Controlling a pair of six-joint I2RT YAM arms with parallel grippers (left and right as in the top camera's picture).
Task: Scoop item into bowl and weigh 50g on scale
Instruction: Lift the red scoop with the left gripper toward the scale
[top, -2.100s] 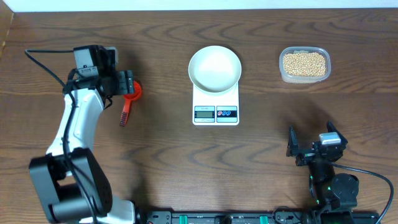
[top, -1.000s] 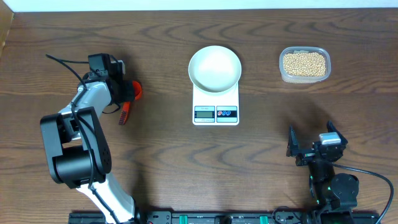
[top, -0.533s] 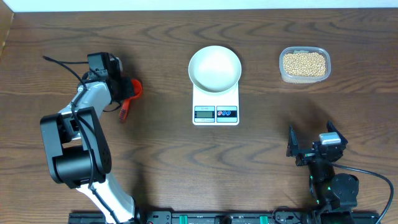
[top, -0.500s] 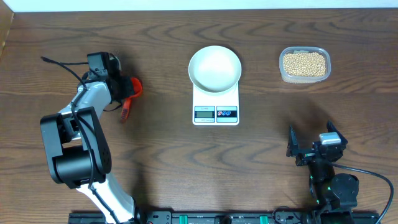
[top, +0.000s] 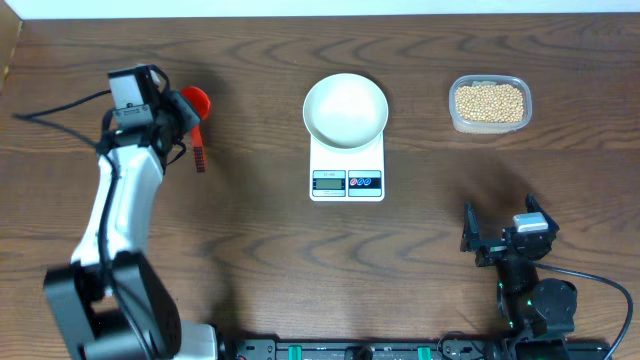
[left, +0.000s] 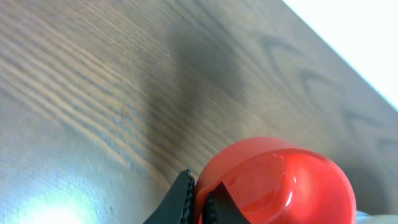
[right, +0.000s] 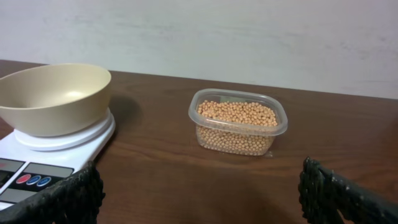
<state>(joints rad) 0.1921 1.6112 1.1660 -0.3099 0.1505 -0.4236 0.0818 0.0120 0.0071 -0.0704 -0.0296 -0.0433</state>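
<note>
My left gripper (top: 183, 118) is shut on a red scoop (top: 195, 102) at the far left, its dark red handle (top: 199, 157) pointing toward the table's front. In the left wrist view the black fingertips (left: 186, 198) pinch the rim of the scoop's red cup (left: 280, 183), which hangs above the wood. The white bowl (top: 345, 108) (right: 53, 96) sits on the white scale (top: 347, 182) (right: 37, 168) at the middle. Tan beans (top: 489, 102) (right: 237, 118) fill a clear container at the back right. My right gripper (top: 500, 228) (right: 202, 199) rests open at the front right, holding nothing.
The clear plastic container (top: 515, 122) stands right of the scale, with bare wood between them. The table's back edge (top: 320, 14) meets a white wall. A black rail with cables (top: 350, 350) runs along the front edge.
The left gripper closed on the red scoop, then lifted it and carried it toward the back left. The right arm has not moved.
</note>
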